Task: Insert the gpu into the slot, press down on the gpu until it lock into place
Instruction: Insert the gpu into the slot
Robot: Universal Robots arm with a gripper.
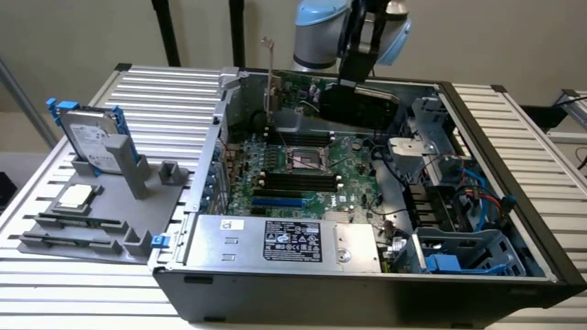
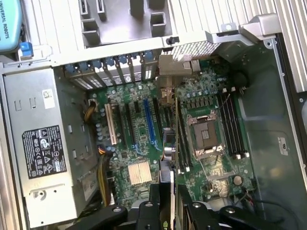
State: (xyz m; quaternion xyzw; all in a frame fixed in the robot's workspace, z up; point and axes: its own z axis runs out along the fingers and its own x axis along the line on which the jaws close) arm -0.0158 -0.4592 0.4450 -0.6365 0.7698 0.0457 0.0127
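The gpu (image 1: 353, 106) hangs in the air over the far part of the open computer case, its black cooler face toward the exterior view's right and its silver bracket (image 1: 271, 69) sticking up at the left end. My gripper (image 1: 356, 72) is shut on its upper edge. In the wrist view the card (image 2: 167, 184) runs edge-on between my fingers (image 2: 146, 211), above the green motherboard. The slot (image 1: 278, 203) is a bright-blue strip near the power supply, also seen as the blue slot (image 2: 149, 122). It is bare, and the card is well apart from it.
A silver power supply (image 1: 275, 240) fills the near side of the case. The CPU socket (image 1: 307, 159) and black memory strips (image 1: 298, 182) lie between card and slot. A grey fixture (image 1: 101, 206) with a blue-railed hard drive (image 1: 92, 137) stands left of the case. Cables and a drive cage (image 1: 458, 254) crowd the right.
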